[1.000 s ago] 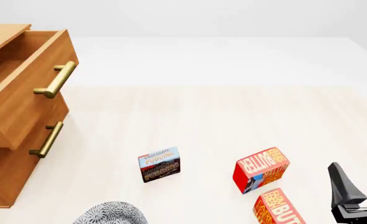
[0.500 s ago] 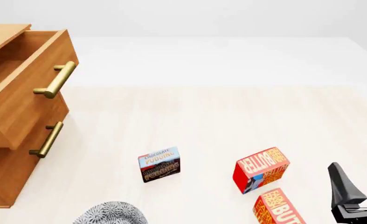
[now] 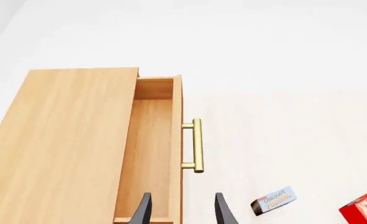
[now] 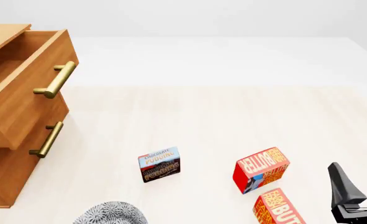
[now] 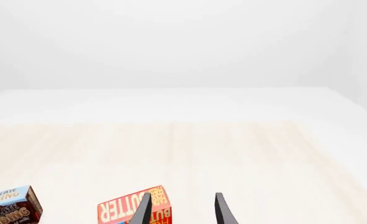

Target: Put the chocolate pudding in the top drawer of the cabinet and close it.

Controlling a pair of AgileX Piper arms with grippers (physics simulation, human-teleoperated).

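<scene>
Pale wood table (image 4: 233, 116). Cabinet (image 4: 3, 177) far left, top drawer (image 4: 21, 102) pulled out. Chocolate pudding (image 4: 159, 164) lies near centre, untouched. Right gripper (image 4: 357, 179) spread, near right. Left gripper (image 3: 181, 210) spread, above the drawer.

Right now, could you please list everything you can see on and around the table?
cabinet: one, orange-brown wood, far left of the table.
top drawer: one, orange-brown with brass bar handle, pulled open.
lower drawer handle: one, brass, beneath the top drawer.
chocolate pudding: one, light blue and dark brown, near centre.
butter boxes: two, red, right of the pudding, one nearer the camera.
patterned object: one, grey and white, bottom edge, partly cut off.
table: one, pale wood.
left tool: black, open, near the open drawer.
right tool: black, open, lower right.
</scene>
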